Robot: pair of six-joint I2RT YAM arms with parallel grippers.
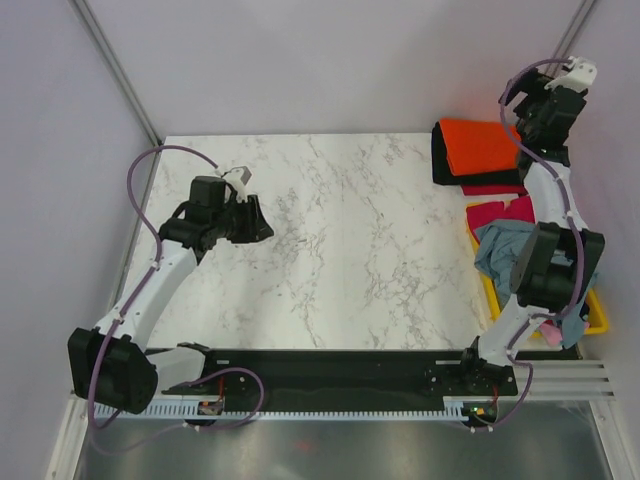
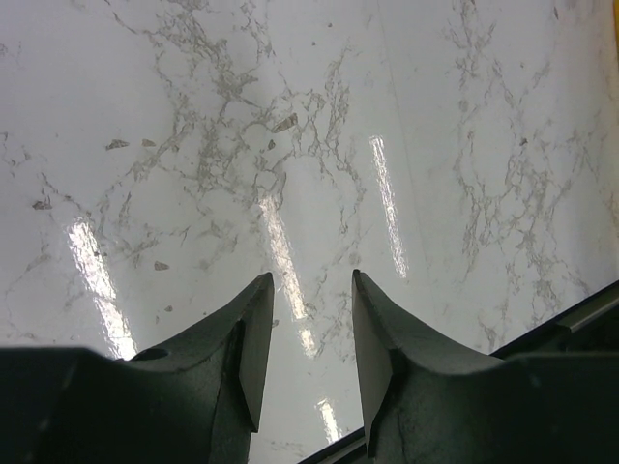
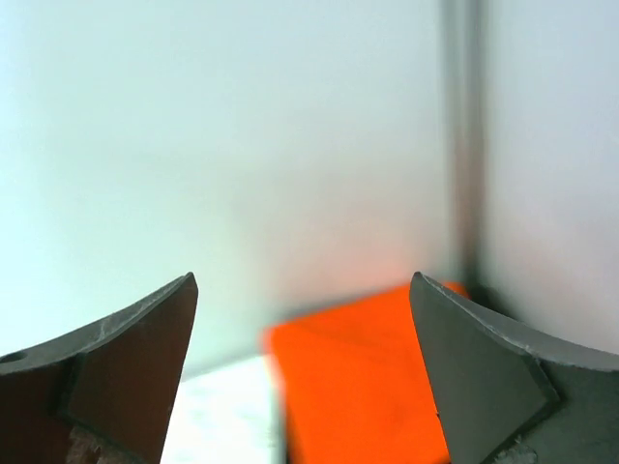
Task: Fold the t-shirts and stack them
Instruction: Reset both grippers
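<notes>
A folded bright orange t-shirt (image 1: pixel 478 146) lies on a folded black t-shirt (image 1: pixel 441 158) at the table's far right, with a red t-shirt (image 1: pixel 496 189) showing under their near edge. A pink t-shirt (image 1: pixel 503 212) and a grey-blue t-shirt (image 1: pixel 498 248) lie crumpled in the yellow bin (image 1: pixel 594 318). My right gripper (image 1: pixel 530 128) is raised just right of the stack, open and empty. In the right wrist view the orange t-shirt (image 3: pixel 358 387) shows blurred below the right gripper (image 3: pixel 302 282). My left gripper (image 1: pixel 262 222) is open and empty over bare marble at the left, as the left wrist view (image 2: pixel 311 277) also shows.
The marble table (image 1: pixel 340 240) is enclosed by pale walls at the back and sides. The yellow bin stands at the right edge, partly behind my right arm. A black rail (image 1: pixel 330 365) runs along the near edge.
</notes>
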